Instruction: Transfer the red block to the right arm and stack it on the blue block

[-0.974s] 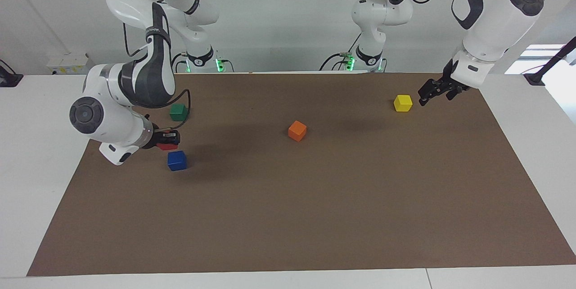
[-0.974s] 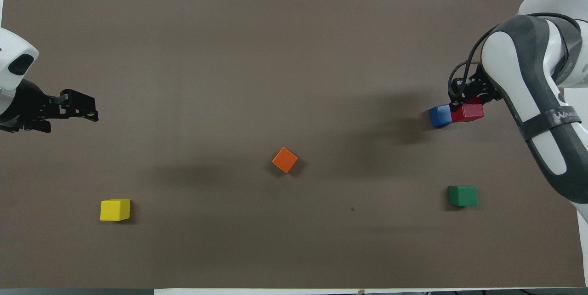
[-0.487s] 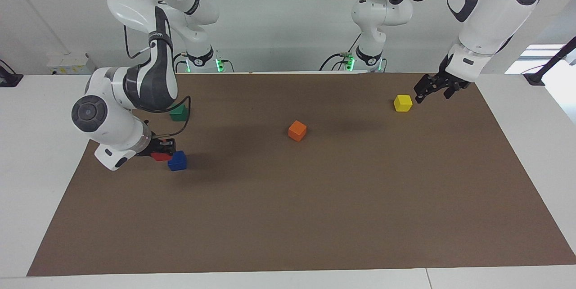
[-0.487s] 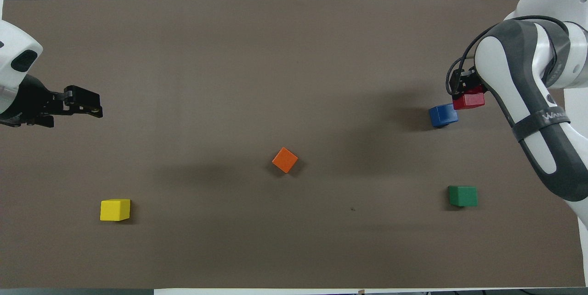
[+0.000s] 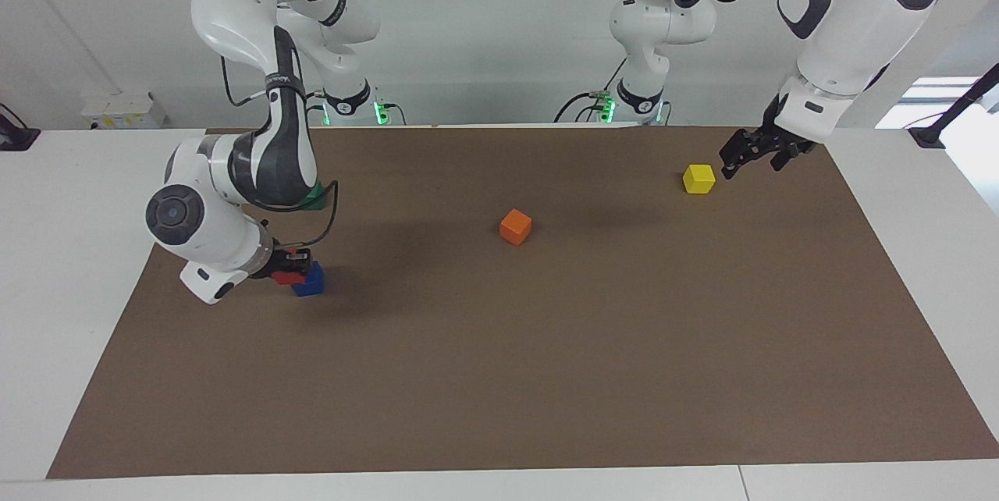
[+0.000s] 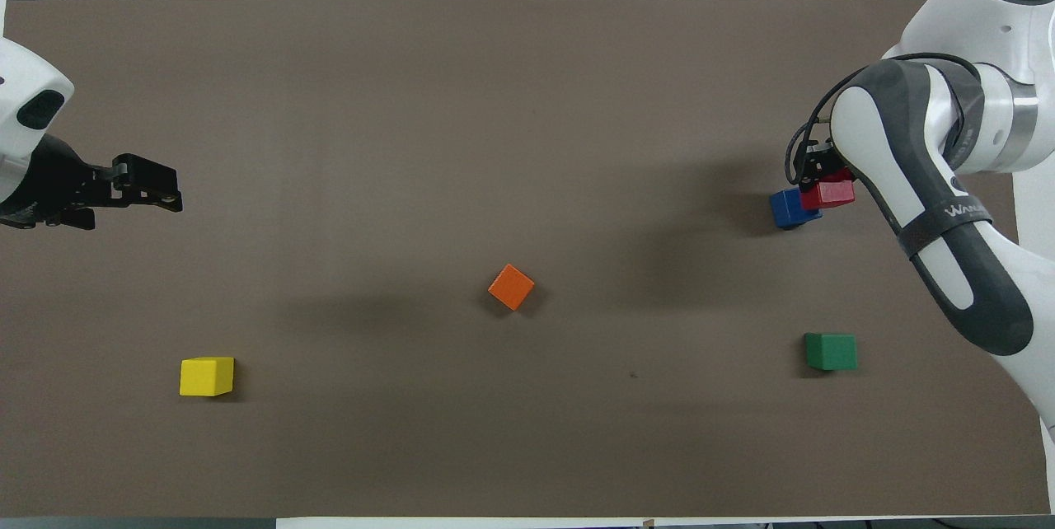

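**Red block closing on blue block**

Over the last sec the right hand (image 5: 295, 268), clenched on the small glossy red cube (image 5: 289, 277), has carried it from beside to partly over the dark blue cube (image 5: 310, 280); we judge stacking imminent. Left hand (image 5: 741, 158) waits released, near the yellow cube (image 5: 698, 178). Brown mat (image 5: 546, 368) covers the white table (image 5: 70, 251); white wall.

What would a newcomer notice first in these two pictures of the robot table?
First, the right arm's hand, shut on the small glossy red cube, which it holds partly over the small glossy dark blue cube at that arm's end of the brown mat. Next, the small orange cube alone mid-mat, and the left arm's hand waiting beside the small yellow cube.
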